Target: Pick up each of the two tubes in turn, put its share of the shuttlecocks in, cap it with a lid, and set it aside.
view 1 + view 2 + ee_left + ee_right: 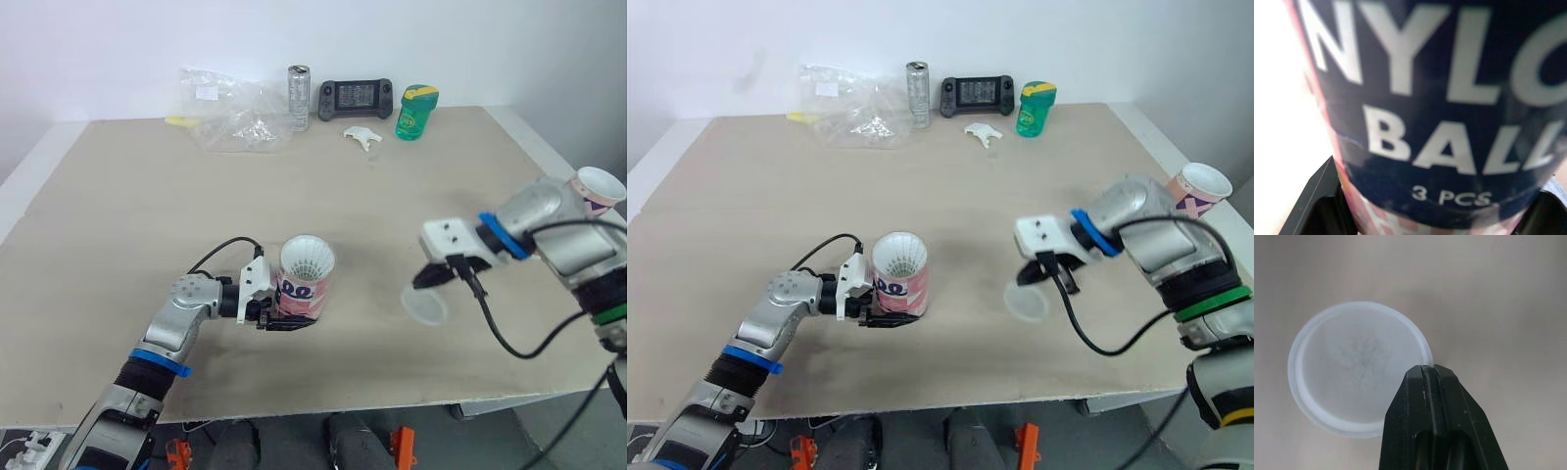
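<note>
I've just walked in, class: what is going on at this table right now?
The robot is packing shuttlecocks. Its left gripper is shut on the tube, which stands upright on the table with white shuttlecocks showing in its open top. Its right gripper pinches the translucent lid by the rim, apart from the tube and to its right. The tube is not yet capped. A second tube shows beside the right arm.

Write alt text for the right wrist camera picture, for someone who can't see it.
The right gripper has its two black fingers pinched shut on the rim of a round, translucent white lid, seen face-on. Behind the lid is the plain beige table.
</note>
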You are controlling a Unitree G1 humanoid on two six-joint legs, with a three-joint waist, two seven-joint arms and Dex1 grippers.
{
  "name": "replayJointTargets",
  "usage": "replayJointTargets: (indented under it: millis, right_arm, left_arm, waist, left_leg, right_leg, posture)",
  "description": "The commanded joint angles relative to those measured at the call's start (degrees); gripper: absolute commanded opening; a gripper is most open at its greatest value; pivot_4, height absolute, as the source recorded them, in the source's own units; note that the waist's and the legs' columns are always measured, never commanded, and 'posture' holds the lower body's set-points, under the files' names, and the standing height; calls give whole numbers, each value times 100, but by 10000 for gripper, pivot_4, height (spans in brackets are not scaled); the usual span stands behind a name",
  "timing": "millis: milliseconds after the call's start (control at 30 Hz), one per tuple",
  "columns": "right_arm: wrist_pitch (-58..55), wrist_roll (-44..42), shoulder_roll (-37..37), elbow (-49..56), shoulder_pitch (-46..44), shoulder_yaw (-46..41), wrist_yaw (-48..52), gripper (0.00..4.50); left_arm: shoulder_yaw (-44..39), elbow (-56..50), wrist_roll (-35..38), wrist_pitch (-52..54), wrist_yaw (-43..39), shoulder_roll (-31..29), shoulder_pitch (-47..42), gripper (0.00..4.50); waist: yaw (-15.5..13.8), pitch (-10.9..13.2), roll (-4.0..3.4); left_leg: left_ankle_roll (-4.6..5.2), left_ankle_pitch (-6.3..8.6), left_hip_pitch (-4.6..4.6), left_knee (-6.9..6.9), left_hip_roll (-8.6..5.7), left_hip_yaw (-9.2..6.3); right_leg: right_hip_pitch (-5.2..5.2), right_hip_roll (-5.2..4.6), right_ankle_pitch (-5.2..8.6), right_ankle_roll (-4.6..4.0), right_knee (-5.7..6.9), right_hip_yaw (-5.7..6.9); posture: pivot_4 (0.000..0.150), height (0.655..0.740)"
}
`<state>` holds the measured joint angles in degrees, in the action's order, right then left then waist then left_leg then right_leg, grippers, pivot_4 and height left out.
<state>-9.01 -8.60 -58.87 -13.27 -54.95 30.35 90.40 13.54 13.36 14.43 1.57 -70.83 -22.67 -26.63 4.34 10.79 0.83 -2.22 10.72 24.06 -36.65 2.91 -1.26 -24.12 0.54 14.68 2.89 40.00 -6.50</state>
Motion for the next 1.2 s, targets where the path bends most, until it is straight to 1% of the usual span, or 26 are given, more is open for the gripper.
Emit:
replayJointTargets:
  millis: [33,133,200,433,600,833,1033,1200]
  right_arm:
    - [-425,-591,119,503,-595,-430,210,768]
    - [-709,-1017,331,708,-1125,-487,210,768]
    - [-721,-1024,604,651,-1480,-434,210,768]
    - [-435,-599,1596,238,-2388,-94,210,768]
    - [-16,-76,2151,23,-2642,-155,151,768]
    - [240,166,2285,264,-2617,-304,177,768]
    - [167,-185,2187,663,-2497,-302,210,768]
    - [196,-334,2157,829,-2436,-238,210,768]
  left_arm:
    - [23,174,-111,1,-32,-72,-70,30803]
    - [39,238,-128,-20,-84,-93,-117,30803]
    - [62,277,-154,-14,-128,-120,-138,30803]
    - [193,306,-283,-73,-271,-250,-123,30803]
    - [233,260,-277,19,-274,-310,-117,30803]
    - [246,232,-263,96,-279,-339,-85,30803]
    - [178,245,-119,447,-231,-268,-139,30803]
    - [189,175,-117,517,-196,-278,-107,30803]
  waist:
    - [0,0,1]
    - [2,0,0]
    - [1,0,0]
    - [7,-2,0]
    - [6,-2,0]
    - [7,-2,1]
    - [8,-2,1]
    - [8,-2,1]
  left_leg:
    - [0,0,0,0,0,0]
    - [0,0,1,0,0,2]
    - [0,0,2,1,1,0]
    - [0,0,4,5,7,-1]
    - [0,0,6,9,7,-2]
    - [0,0,9,11,8,-10]
    - [0,0,9,11,8,-12]
    - [0,0,9,11,8,-13]
  right_leg:
    - [0,0,0,0,0,1]
    - [-1,0,0,0,-1,-1]
    - [-3,0,1,-1,-1,1]
    - [-8,6,2,-9,1,6]
    - [-11,7,5,-11,1,7]
    - [-11,9,8,-15,1,13]
    - [-11,9,8,-15,1,14]
    - [-10,9,7,-15,1,14]
  posture:
    - [1500,7236]
    - [1500,7236]
    - [1500,7236]
    - [1500,7236]
    - [1500,7236]
    - [1500,7236]
    - [1500,7236]
    - [1500,7236]
